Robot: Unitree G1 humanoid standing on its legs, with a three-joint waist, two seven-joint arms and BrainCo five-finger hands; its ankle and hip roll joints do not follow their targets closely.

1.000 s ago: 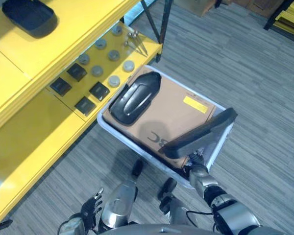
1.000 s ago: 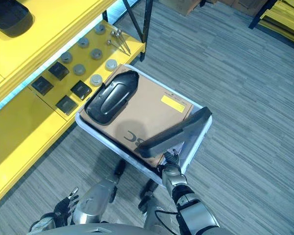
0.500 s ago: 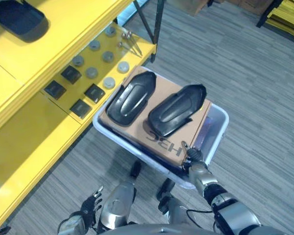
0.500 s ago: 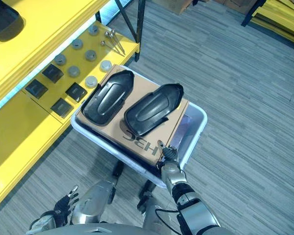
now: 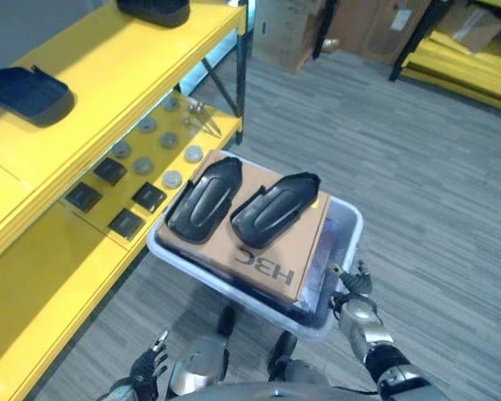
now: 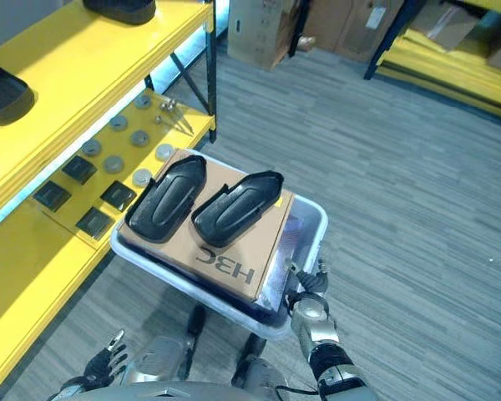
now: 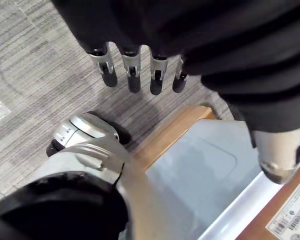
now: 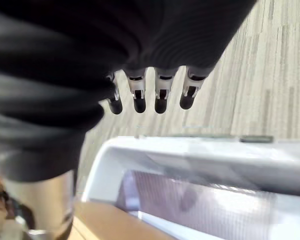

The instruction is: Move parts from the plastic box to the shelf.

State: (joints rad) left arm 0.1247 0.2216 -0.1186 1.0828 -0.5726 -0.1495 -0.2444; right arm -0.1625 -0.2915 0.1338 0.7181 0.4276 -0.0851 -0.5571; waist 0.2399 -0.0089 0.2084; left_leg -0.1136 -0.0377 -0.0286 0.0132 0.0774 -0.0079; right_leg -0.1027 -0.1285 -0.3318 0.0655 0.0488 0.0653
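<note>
Since a second ago the second black part (image 5: 274, 209) has gone from tilted up on edge over the right hand to lying flat on the cardboard box (image 5: 271, 251), and the right hand (image 5: 353, 288) has drawn back from it. Both black parts now rest side by side on top of that cardboard box, the first part (image 5: 203, 199) on the side nearer the shelf (image 5: 42, 276). The cardboard box sits inside the plastic box (image 5: 344, 242), which stands on another cardboard box just beside the shelf's lower level.

The right hand hovers at the plastic box's near right corner with straight, spread fingers (image 8: 160, 95), holding nothing. The left hand (image 5: 149, 366) hangs low, on the near side of the plastic box and well apart from it, with relaxed, empty fingers (image 7: 132, 75).

On the shelf's lower level, beside the plastic box, lie small square black pads (image 5: 149, 196) and round grey discs (image 5: 172, 179). On the upper level sits a black tray (image 5: 29, 90).
</note>
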